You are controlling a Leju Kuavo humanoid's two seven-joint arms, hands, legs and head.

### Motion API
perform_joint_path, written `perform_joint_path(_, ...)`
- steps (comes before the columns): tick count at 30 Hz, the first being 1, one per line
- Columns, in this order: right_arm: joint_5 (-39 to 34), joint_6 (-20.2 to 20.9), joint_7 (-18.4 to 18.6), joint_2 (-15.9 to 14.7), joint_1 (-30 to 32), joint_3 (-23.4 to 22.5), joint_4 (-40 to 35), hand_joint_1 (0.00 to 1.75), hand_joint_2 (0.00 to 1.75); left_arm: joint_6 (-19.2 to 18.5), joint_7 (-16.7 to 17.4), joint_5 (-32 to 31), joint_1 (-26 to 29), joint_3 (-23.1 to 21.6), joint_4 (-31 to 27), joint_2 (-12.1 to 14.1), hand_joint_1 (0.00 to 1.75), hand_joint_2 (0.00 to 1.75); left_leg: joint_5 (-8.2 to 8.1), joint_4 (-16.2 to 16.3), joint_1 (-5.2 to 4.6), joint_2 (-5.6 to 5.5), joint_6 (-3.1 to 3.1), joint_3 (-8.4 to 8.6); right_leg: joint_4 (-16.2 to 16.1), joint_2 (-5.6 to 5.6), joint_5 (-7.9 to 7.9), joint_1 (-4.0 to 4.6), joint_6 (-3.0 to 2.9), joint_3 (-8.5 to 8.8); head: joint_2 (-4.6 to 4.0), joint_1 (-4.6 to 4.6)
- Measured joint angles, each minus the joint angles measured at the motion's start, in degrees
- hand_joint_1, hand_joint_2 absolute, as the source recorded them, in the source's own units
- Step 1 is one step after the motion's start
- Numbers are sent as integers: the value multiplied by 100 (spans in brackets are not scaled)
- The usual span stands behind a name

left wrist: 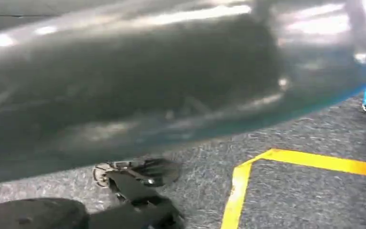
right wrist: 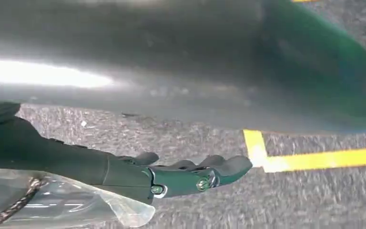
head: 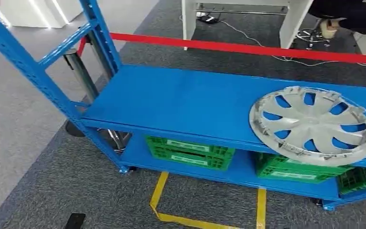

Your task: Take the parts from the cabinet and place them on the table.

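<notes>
Head view: hubcap (head: 313,125) lies on blue shelf (head: 181,102); right wrist view: right hand (right wrist: 190,175) hangs apart, fingers extended, empty.

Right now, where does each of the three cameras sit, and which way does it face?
Head view: high on the body, looking down at the blue metal rack and the silver plastic hubcap.
Left wrist view: low, facing grey carpet; left hand dark, blurred.
Right wrist view: low, facing carpet; right hand fingers extended, empty.
All share the yellow floor tape.
</notes>
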Motion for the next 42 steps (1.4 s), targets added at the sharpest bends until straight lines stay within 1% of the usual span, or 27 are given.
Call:
perform_joint_path(2, 11, 11, 0, -2, -1, 0, 0, 0, 0, 75, 0, 31, 31, 11, 0, -37, 0, 0, -310, 837, -7, -86, 8, -385, 4, 165, 8, 20, -19, -11, 0, -11)
perform_joint_path(3, 15, 15, 0, -2, 1, 0, 0, 0, 0, 97, 0, 37, 47, 11, 2, -50, 0, 0, -263, 939, -10, -94, 28, -450, 6, 255, 9, 35, -22, -6, 0, -9)
perform_joint_path(5, 20, 15, 2, 0, 10, 0, 0, 0, 0, 112, 0, 40, 39, 11, 0, -81, 0, 0, 205, 367, -18, -133, 95, -225, 13, 421, 10, 60, -21, 13, 0, -6)
perform_joint_path(7, 20, -4, 7, 4, -3, 0, 0, 0, 0, 114, 0, 40, 36, 15, 0, -92, 0, 0, 715, -632, -33, -433, 203, 191, 13, 573, 10, 69, -19, 36, 0, -9)
perform_joint_path(8, 26, -20, 15, 26, -12, 0, 4, 0, 0, 116, 2, 40, 37, 20, 2, -87, 0, 0, 650, -728, -12, -638, 246, 233, 34, 621, 14, 97, 9, 8, 0, 15)
perform_joint_path(11, 59, -61, 33, 26, -11, 2, 7, 0, 0, 136, 13, 44, 23, 22, 2, -105, 0, 0, 634, -814, -52, -518, 243, 251, 11, 811, 68, 14, 123, -82, 0, -9)
perform_joint_path(12, 68, -66, 48, 24, -2, 2, 7, 0, 0, 136, 13, 44, 21, 22, 2, -120, 0, 0, 676, -900, -7, -449, 276, 278, -12, 874, 80, 57, 172, -159, 0, -15)
perform_joint_path(13, 72, -74, 57, 26, 13, 0, 7, 0, 0, 118, 18, 42, 12, 24, 2, -113, 0, 0, 713, -970, 15, -344, 277, 315, 51, 686, 20, 46, 171, -151, 0, -6)
perform_joint_path(14, 83, -81, 74, 26, 2, 2, 9, 0, 0, 48, 26, 37, 11, 33, 2, -103, 0, 0, 722, -1010, 13, -295, 319, 325, 263, 368, -154, 65, 198, -261, 0, 55)
perform_joint_path(15, 94, -83, 83, 26, -24, 2, 9, 0, 0, -41, 48, 31, 31, 35, 2, -81, 0, 0, 725, -1009, 7, -189, 326, 321, 694, 189, -390, 54, 228, -480, 0, 70)
perform_joint_path(17, 114, -90, 85, 26, -48, 4, 9, 0, 0, -113, 74, 16, 56, 44, 2, -37, 0, 0, 712, -1004, -4, 2, 333, 320, 1558, 74, -734, 23, 284, -911, 0, 63)
perform_joint_path(18, 118, -101, 94, 26, -42, 4, 9, 0, 0, -113, 96, 16, 54, 61, 2, -13, 0, 0, 707, -1002, -4, 83, 326, 321, 1747, 57, -742, 3, 310, -1007, 0, 61)
perform_joint_path(20, 129, -125, 101, 26, -13, 2, 11, 0, 0, -57, 131, 16, 44, 81, 2, 18, 0, 0, 682, -994, -1, 191, 292, 345, 1252, 0, -378, -39, 343, -736, 0, 61)
perform_joint_path(22, 131, -157, 90, 28, -15, 2, 11, 0, 0, 11, 133, 18, 28, 94, 2, 20, 0, 0, 638, -955, 6, 277, 227, 375, 200, -192, 62, -60, 348, -138, 0, 66)
perform_joint_path(23, 131, -157, 85, 33, -36, 2, 13, 0, 0, 29, 136, 18, 20, 101, 2, 24, 0, 0, 610, -934, -37, 308, 183, 367, 31, -338, -75, -7, 315, -37, 0, 72)
perform_joint_path(24, 131, -159, 81, 39, -40, 2, 13, 0, 0, 49, 136, 18, 16, 112, 2, 24, 0, 0, 597, -900, -46, 322, 152, 357, 20, -236, -27, -20, 229, -15, 0, 52)
perform_joint_path(27, 133, -164, 81, 39, -20, 2, 15, 0, 0, 60, 136, 16, -6, 114, 2, 26, 0, 0, 599, -912, -25, 407, 85, 396, 43, -147, -37, 9, 132, -48, 0, 46)
perform_joint_path(28, 131, -164, 81, 39, -22, 0, 17, 0, 0, 62, 136, 18, -10, 114, 2, 26, 0, 0, 531, -873, 6, 317, 33, 388, 14, -112, -8, -30, 80, -28, 0, 44)
perform_joint_path(29, 133, -164, 81, 42, -22, 0, 17, 0, 0, 70, 136, 18, -18, 118, 2, 33, 0, 0, 388, -714, 13, 68, 11, 331, 14, -80, -6, -32, 58, -29, 0, 15)
perform_joint_path(32, 144, -203, 77, 52, -38, 0, 17, 0, 0, 243, 155, 35, 5, 136, 2, 20, 0, 0, -261, 608, 11, -94, -5, -258, 16, 22, -4, -11, -11, -37, 0, -2)
perform_joint_path(34, 166, -267, 85, 52, -28, 0, 17, 0, 0, 418, 260, 46, 19, 175, 2, -15, 0, 0, -251, 951, 10, -94, 15, -440, 19, 99, -6, 9, -21, -25, 0, 2)
perform_joint_path(35, 171, -295, 111, 52, -25, 0, 17, 0, 175, 472, 314, 62, 24, 197, 2, -31, 0, 175, -20, 696, 10, -95, 39, -348, 21, 140, -6, 16, -21, -16, 0, -2)
perform_joint_path(37, 173, -335, 168, 52, -25, 0, 17, 0, 175, 516, 363, 68, 18, 225, 2, -44, 0, 175, 559, -290, 0, -119, 112, 72, 23, 195, -9, 27, -16, 14, 0, -2)
perform_joint_path(38, 173, -332, 199, 52, -27, 0, 17, 0, 175, 569, 424, 68, 15, 234, 2, -44, 0, 175, 688, -706, -13, -170, 165, 237, 22, 199, -11, 28, -9, 13, 0, -2)
perform_joint_path(40, 153, -326, 298, 48, -41, 13, 13, 0, 175, 694, 665, 127, 14, 216, 2, -52, 0, 175, 646, -831, -23, -193, 168, 260, 58, 226, -3, 56, 60, -50, 0, 2)
perform_joint_path(41, 120, -308, 365, 15, -23, 42, -13, 0, 175, 698, 759, 213, 53, 143, 2, -55, 0, 175, 659, -858, -8, -193, 68, 252, 67, 230, -24, 62, 2, -63, 0, 18)
perform_joint_path(42, 68, -289, 426, 4, -4, 85, -24, 0, 175, 687, 837, 317, 103, 64, 2, -50, 0, 175, 666, -858, -21, -195, 79, 252, 62, 225, -14, 53, 3, -63, 0, 6)
